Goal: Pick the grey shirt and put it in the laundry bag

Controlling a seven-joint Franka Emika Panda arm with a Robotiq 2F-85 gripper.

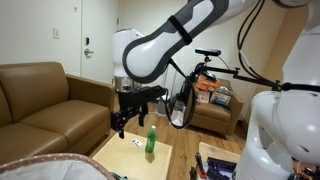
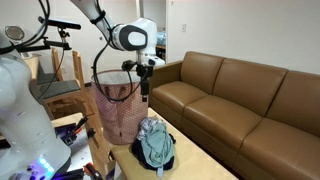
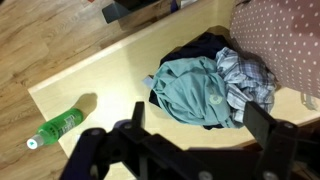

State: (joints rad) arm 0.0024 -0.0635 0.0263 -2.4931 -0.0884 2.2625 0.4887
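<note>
Pale wooden table (image 3: 100,85) bears the crumpled teal shirt (image 3: 192,88) below the gripper (image 3: 196,118), fingers spread wide.

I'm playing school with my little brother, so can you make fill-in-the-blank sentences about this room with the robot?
1. The bottle near the clothes is coloured ____.
2. The sofa is coloured ____.
3. The teal shirt lies on top of the clothes pile, which rests on the ____.
4. The gripper is open and holds ____.

Missing words: green; brown; table; nothing.
</note>
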